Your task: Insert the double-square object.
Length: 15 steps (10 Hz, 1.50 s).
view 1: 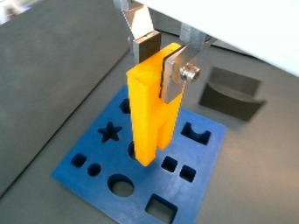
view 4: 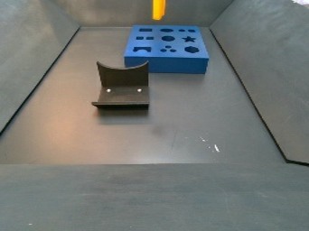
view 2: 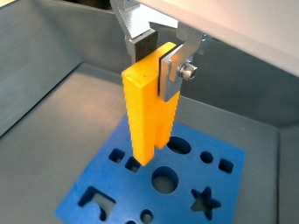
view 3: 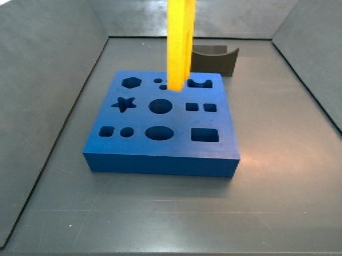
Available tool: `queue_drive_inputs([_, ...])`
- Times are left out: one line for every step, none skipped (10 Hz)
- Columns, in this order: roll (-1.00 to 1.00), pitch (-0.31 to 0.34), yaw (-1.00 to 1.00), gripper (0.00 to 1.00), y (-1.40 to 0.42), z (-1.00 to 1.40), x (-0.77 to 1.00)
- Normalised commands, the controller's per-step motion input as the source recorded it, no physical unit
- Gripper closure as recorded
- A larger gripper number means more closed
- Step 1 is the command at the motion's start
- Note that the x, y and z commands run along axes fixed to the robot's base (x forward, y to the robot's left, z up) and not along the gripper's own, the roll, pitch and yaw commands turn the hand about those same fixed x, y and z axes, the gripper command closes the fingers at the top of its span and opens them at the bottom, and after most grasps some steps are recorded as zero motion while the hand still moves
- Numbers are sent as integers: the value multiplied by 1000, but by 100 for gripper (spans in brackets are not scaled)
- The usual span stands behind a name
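Observation:
My gripper (view 1: 160, 57) is shut on the upper end of the double-square object (view 1: 152, 109), a tall bright yellow bar that hangs upright; both wrist views show it (view 2: 149, 114). The bar's lower end is well above the top of the blue block (view 1: 107, 179). It does not touch the block. In both side views only the bar (view 3: 179, 45) (view 4: 158, 8) shows above the blue block (view 3: 160, 145) (view 4: 169, 54); the gripper is cut off there. The bar's slotted lower end shows in both wrist views.
The blue block has several shaped holes: star (view 3: 124, 103), circles, hexagon, rectangle. A dark grey curved block (view 4: 121, 86) stands apart from the blue block on the dark floor (view 4: 182, 135); it also shows in other views (view 3: 214, 58) (view 1: 232, 94). Grey walls enclose the bin.

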Motion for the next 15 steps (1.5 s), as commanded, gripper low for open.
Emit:
queue_drive_inputs([6,0,-1000,100,0,0,0])
queue_drive_inputs([11,0,-1000,100,0,0,0])
queue_drive_inputs([36,0,-1000,100,0,-17,0])
queue_drive_inputs([81,0,-1000,100,0,-69,0])
queue_drive_inputs([134,-17,-937,100,0,-146,89])
queue_drive_inputs([234,-27,-789,100,0,-137,257])
queue_drive_inputs([316,-17,-666,100,0,-80,326])
queue_drive_inputs([337,-6,-629,100,0,-54,326])
queue_drive_inputs([336,-11,-626,100,0,-43,331])
queue_drive_inputs([313,-10,-554,100,0,0,471])
queue_drive_inputs([150,6,-554,100,0,-166,491])
queue_drive_inputs([0,96,-766,100,57,-337,229])
queue_drive_inputs([-90,153,-717,100,20,-171,240])
queue_drive_inputs([-117,220,-563,100,0,-91,337])
queue_drive_inputs([-120,240,-514,100,0,-80,374])
